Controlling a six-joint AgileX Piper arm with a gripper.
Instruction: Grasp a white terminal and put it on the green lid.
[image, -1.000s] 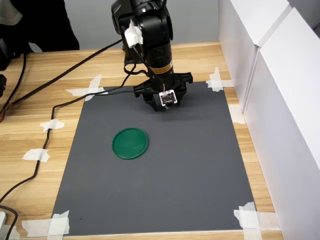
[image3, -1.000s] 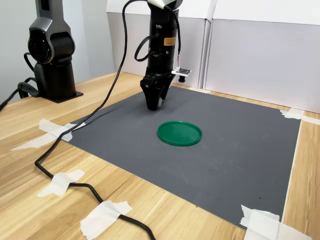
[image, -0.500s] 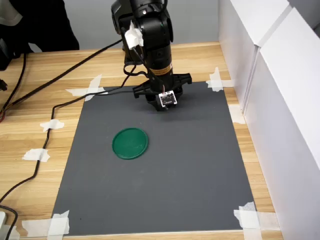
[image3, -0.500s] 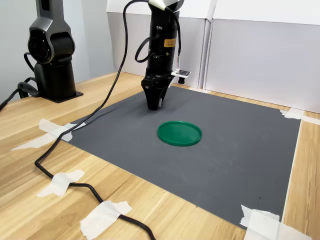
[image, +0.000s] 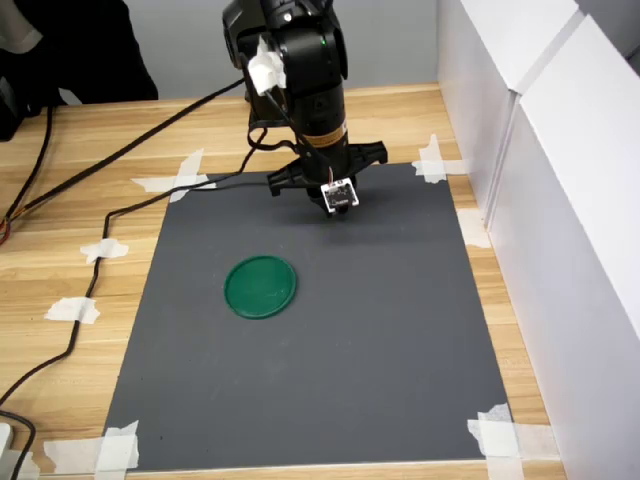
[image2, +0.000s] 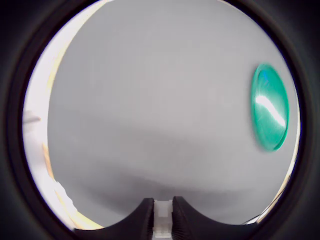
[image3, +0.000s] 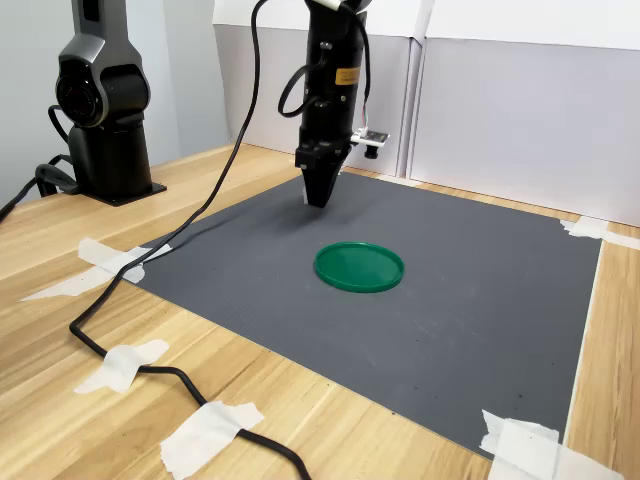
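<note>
Looking from the front edge: strips of crinkled white tape (image3: 207, 435) hold the mat corners to the table low in the second exterior view, with a black cable (image3: 130, 360) snaking between them.
Table: pale wood-grain boards (image: 70, 270), smooth, showing at the left of the first exterior view.
Mat: a dark grey rectangular sheet (image: 380, 340) with a fine matte texture, filling the middle of both exterior views.
Green lid: a flat round dark-green disc (image: 260, 286) with a slightly raised rim, glossy plastic, lying left of centre in the first exterior view and at the centre (image3: 359, 266) of the second exterior view; its top is bare, nothing sits in it. It shines at the right edge of the wrist view (image2: 270, 107).
White terminal: a tiny pale blocky piece (image2: 162, 212) wedged between the two dark fingers at the bottom centre of the wrist view; a sliver of white shows at the tip in the second exterior view.
Gripper: black, tapering, pointing straight down (image3: 318, 196), its fingers pinching the terminal, raised above the mat beyond the lid in the upper middle of the frame.
Behind: white panel walls (image3: 520, 120) and the robot's own black arm base (image3: 105, 110) at upper left.
</note>
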